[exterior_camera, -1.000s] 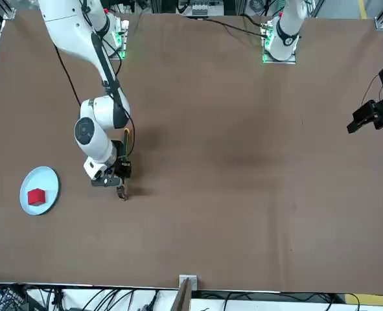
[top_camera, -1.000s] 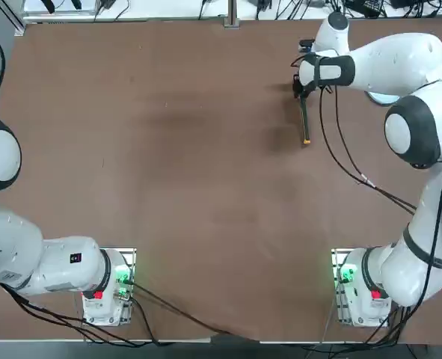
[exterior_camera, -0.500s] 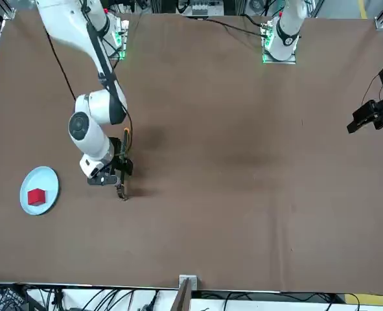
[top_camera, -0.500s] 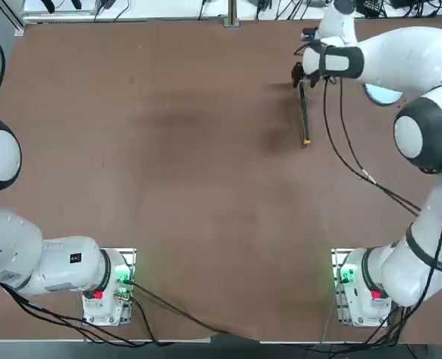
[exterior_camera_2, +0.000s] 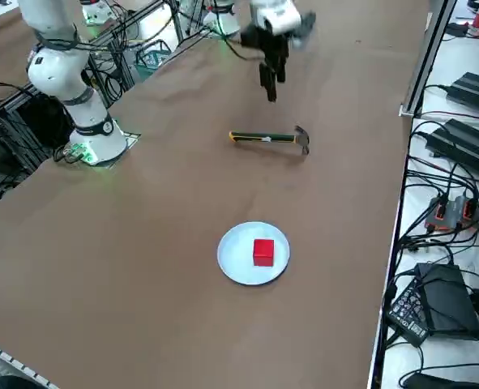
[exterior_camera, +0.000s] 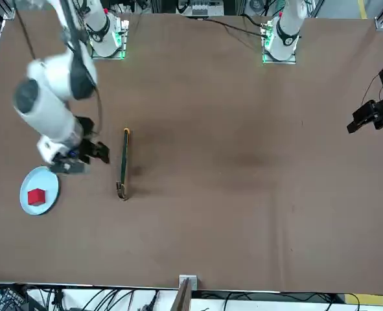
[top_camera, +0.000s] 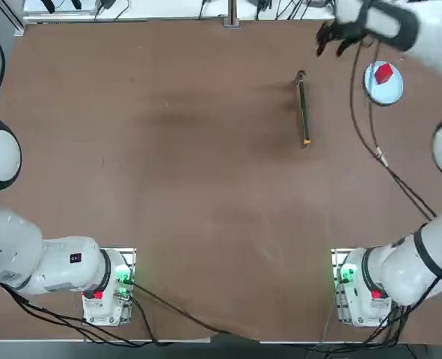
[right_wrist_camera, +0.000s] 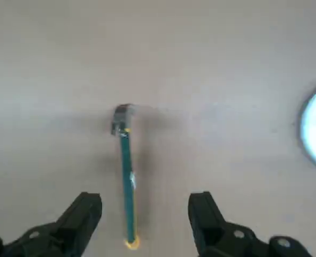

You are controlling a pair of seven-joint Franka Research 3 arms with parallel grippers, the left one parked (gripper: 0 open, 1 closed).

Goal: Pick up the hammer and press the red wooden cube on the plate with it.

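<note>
The hammer (top_camera: 303, 108) lies flat on the brown table, its dark head (top_camera: 301, 75) toward the far edge and its orange tip toward the robot; it also shows as the hammer (exterior_camera: 122, 162), (exterior_camera_2: 267, 138), (right_wrist_camera: 125, 171). My right gripper (top_camera: 336, 36) hangs open and empty well above it, holding nothing. From the wrist, the gripper (right_wrist_camera: 144, 206) has its fingers (right_wrist_camera: 85, 211) spread to either side of the handle far below. The red wooden cube (top_camera: 384, 73) sits on the plate (top_camera: 389, 91), right of the hammer; cube (exterior_camera_2: 263, 251) and plate (exterior_camera_2: 235, 259) are untouched.
The parked left arm's gripper (exterior_camera: 372, 115) hangs at the table's other side. Cables trail from my right arm (top_camera: 370, 142) above the table between hammer and plate. The table's far edge (top_camera: 228, 21) runs well beyond the gripper.
My right gripper opened off the hammer's head end and rose high above the table, drifting toward the robot. The hammer stayed lying where it was.
</note>
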